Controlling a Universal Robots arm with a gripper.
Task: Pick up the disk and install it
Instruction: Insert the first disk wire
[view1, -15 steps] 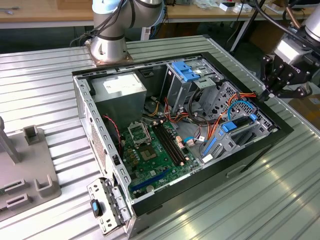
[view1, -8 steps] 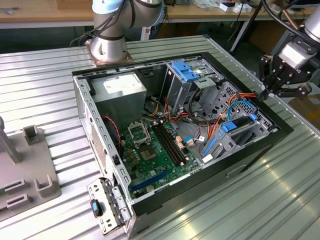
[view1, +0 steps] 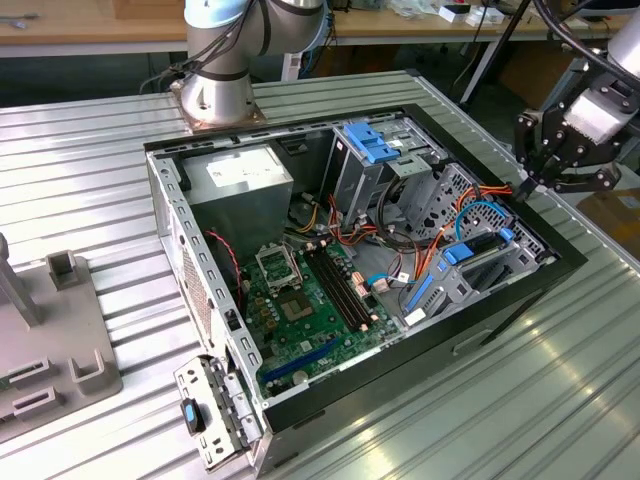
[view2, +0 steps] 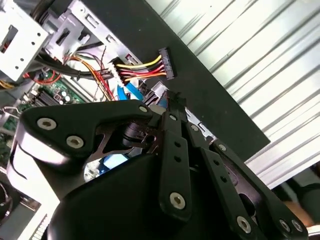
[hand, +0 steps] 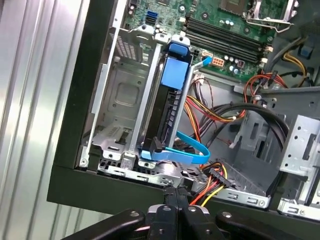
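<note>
**Hovering by the case rim, fingers pinched together**

You have the gripper (view1: 527, 186) at the right of the exterior view's frame, near the black rim of the open computer case (view1: 480, 322). Its fingers (view2: 172, 107) are drawn narrow, with nothing between them. The disk (view1: 445, 270) stands on edge in the drive bay (hand: 120, 95), lower right of centre in that frame. Its blue rails show, and a blue cable (hand: 186, 150) loops beside it.
</note>
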